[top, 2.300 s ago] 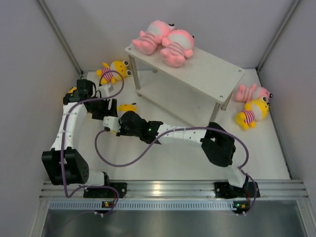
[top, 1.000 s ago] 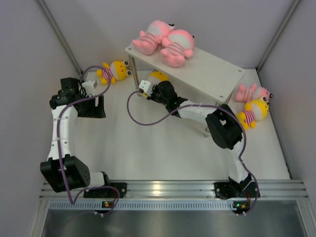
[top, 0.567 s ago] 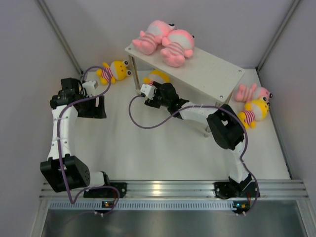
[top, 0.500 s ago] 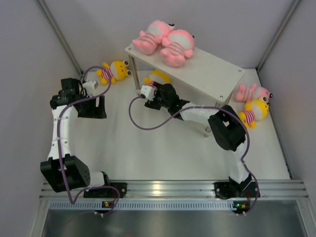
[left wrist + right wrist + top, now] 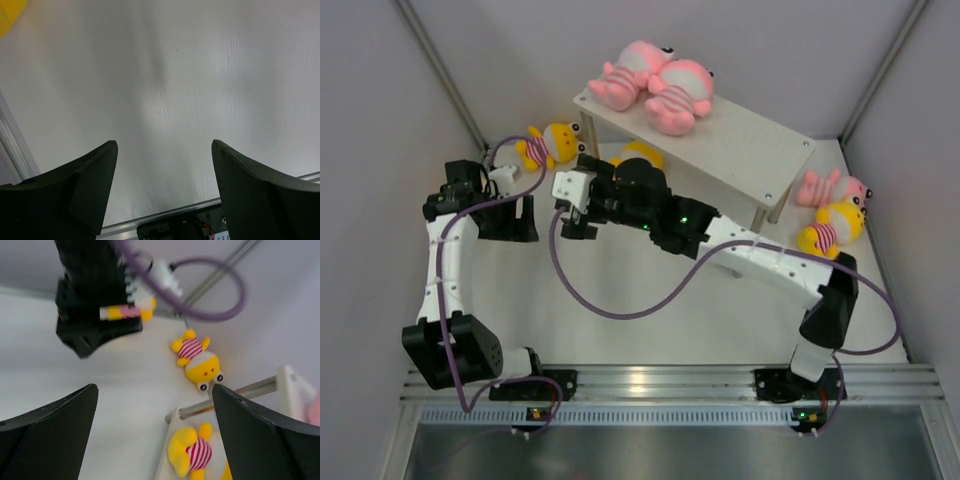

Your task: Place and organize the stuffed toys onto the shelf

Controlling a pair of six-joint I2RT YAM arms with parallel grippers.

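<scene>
The white shelf point(image 5: 735, 145) stands at the back with two pink stuffed toys point(image 5: 652, 85) lying on its top left end. A yellow toy point(image 5: 638, 153) lies on the lower tier point(image 5: 166, 462), seen striped and belly-up as the yellow toy point(image 5: 192, 455) in the right wrist view. Another yellow toy point(image 5: 552, 143) lies on the floor left of the shelf. My right gripper point(image 5: 577, 213) hangs open and empty just left of the shelf, apart from the toy. My left gripper point(image 5: 510, 218) is open and empty over bare floor.
A pink toy point(image 5: 830, 187) and a yellow toy point(image 5: 832, 228) lie on the floor right of the shelf, near the right wall. The shelf's silver leg point(image 5: 225, 392) stands beside the floor toy point(image 5: 197, 360). Purple cables trail from both wrists.
My right gripper has opened, let go of the yellow toy on the lower tier and risen. The left arm has moved only a little.
</scene>
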